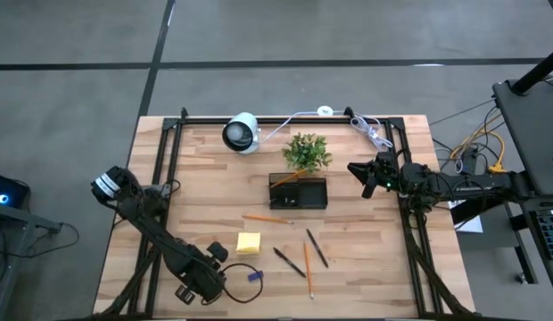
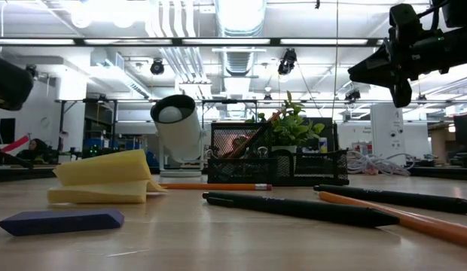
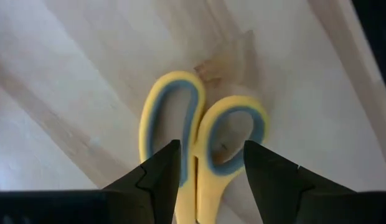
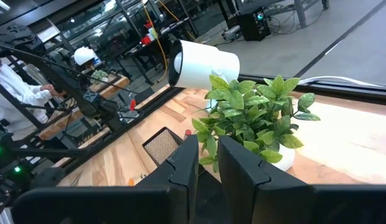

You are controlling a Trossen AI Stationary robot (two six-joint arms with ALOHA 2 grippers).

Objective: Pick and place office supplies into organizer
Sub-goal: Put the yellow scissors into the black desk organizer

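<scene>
In the left wrist view, yellow-handled scissors (image 3: 199,143) lie flat on the wood. My left gripper (image 3: 211,158) is open and points down over their two handle loops, near the table's near left corner (image 1: 192,290); the arm hides the scissors in the high view. My right gripper (image 1: 361,174) is shut and empty, raised near the plant (image 1: 306,152), to the right of the black organizer (image 1: 298,192). On the table lie a yellow sticky pad (image 1: 249,242), a blue block (image 1: 254,275), two orange pencils (image 1: 268,218) and two dark pens (image 1: 290,261). My left gripper comes at the scissors' handle end (image 3: 180,124) from above, one finger over each loop. Whether the fingers (image 3: 162,168) touch the handles, I cannot tell. The scissors lie flat on the table.
A white round lamp (image 1: 242,132) stands near the far edge, with a white cable (image 1: 370,132) beside it. Black frame rails (image 1: 165,169) run along the table's left, right and far sides. Bare wood lies between the organizer and the left rails.
</scene>
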